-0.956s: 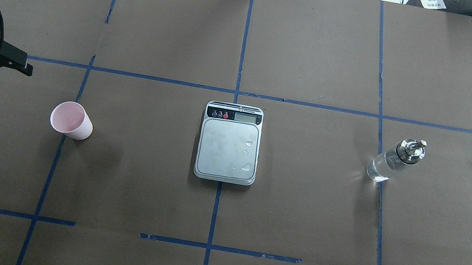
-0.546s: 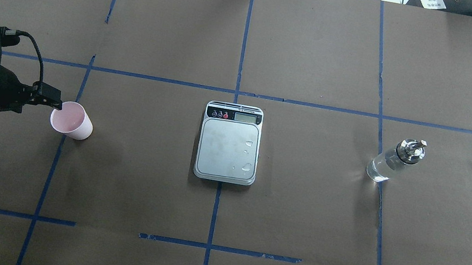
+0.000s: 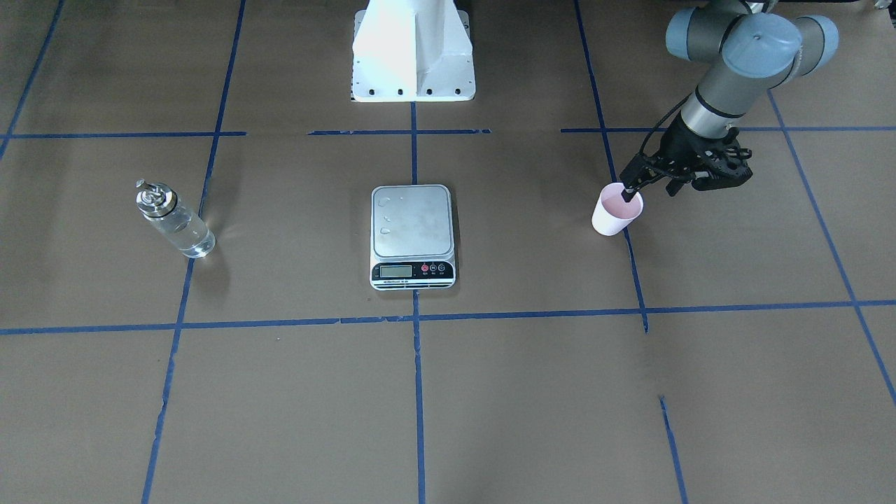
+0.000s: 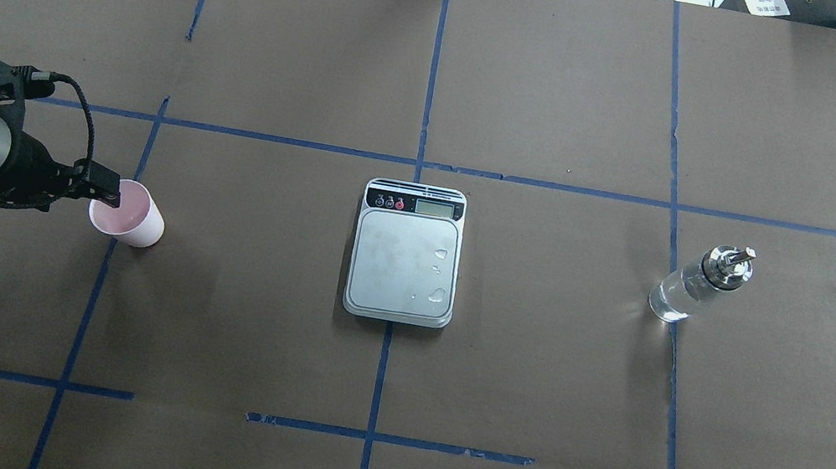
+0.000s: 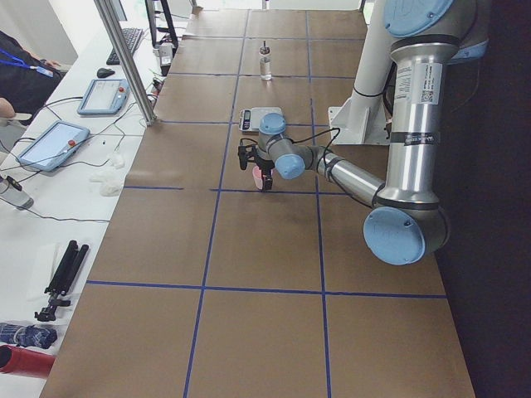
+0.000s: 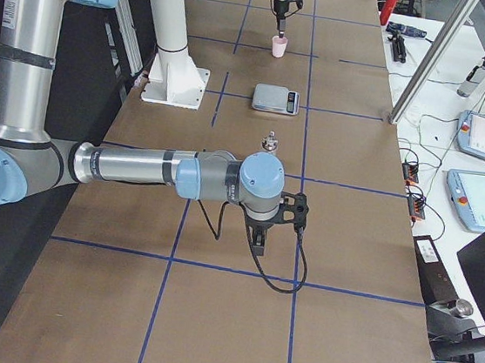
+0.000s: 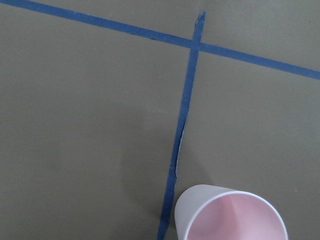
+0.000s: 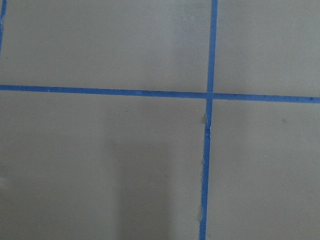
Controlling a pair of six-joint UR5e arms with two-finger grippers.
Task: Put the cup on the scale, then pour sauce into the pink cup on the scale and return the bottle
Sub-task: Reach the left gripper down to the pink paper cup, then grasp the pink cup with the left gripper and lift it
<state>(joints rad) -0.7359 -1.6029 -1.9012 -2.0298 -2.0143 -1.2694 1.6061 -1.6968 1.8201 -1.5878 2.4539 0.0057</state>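
Note:
The pale pink cup (image 4: 132, 216) (image 3: 616, 213) stands upright on the brown paper, left of the scale (image 4: 404, 266) (image 3: 411, 220). My left gripper (image 4: 100, 197) (image 3: 637, 192) hangs at the cup's rim, open, with one finger just above the mouth. Its wrist view shows only the cup (image 7: 200, 210) at the bottom right, with no fingers in frame. The glass bottle (image 4: 684, 292) (image 3: 175, 224) of clear sauce stands alone to the scale's right. My right gripper (image 6: 258, 240) hovers high over bare paper near the bottle (image 6: 271, 141); I cannot tell whether it is open or shut.
A few water drops lie on the scale's platform. The white robot base (image 3: 413, 56) stands on the near side of the scale. Blue tape lines cross the paper. A side table (image 5: 75, 124) with tablets and cables runs along the far edge, and a person's arm shows at its end.
My left arm has swung in from the upper left and come down to the cup, its finger now over the rim. Cup, scale and bottle have not moved.

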